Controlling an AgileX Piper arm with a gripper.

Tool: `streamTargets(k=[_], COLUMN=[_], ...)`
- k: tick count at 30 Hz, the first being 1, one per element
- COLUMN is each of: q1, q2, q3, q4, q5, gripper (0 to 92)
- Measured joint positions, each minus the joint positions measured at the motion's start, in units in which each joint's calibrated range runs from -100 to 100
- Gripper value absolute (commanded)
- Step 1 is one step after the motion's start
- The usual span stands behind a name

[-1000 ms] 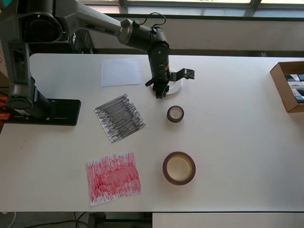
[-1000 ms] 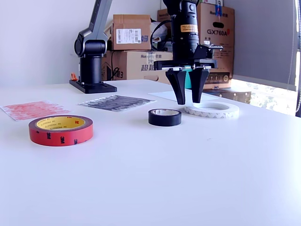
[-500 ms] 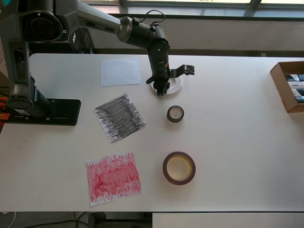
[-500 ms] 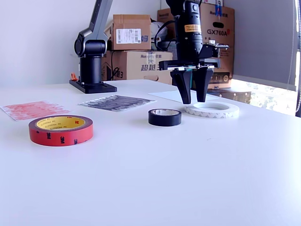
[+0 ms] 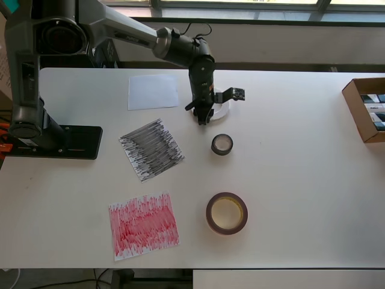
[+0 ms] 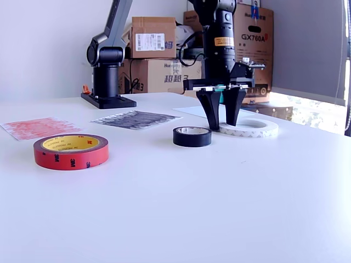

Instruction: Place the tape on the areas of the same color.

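The tool (image 6: 221, 125), jaws parted narrowly, straddles the near rim of the white ring (image 6: 253, 127) near the counter's far edge, apparently to grip it.

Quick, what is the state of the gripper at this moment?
Gripper: open, fingers down astride the near rim of the wide flat white tape ring, holding nothing yet.

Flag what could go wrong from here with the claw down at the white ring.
The open claw straddles the near edge of the flat white tape ring; so low a ring may slip out as the jaws close. The black tape roll sits close beside it and could get nudged. The white sheet lies beyond, so carrying remains.
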Motion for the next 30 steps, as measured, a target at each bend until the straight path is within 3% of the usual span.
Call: streamTargets(k=[9,12,17,30], q1=[-0.57,-0.57,-0.57,-0.03], q2=[0.86,0.91,1.02,-0.29], q3=[0.00,0.00,0.00,0.00], q4=[-0.17,-0.03,-0.03,0.77], q5=[0.00,0.00,0.00,0.91], gripper=[43.6,32.0,0.2,0.1])
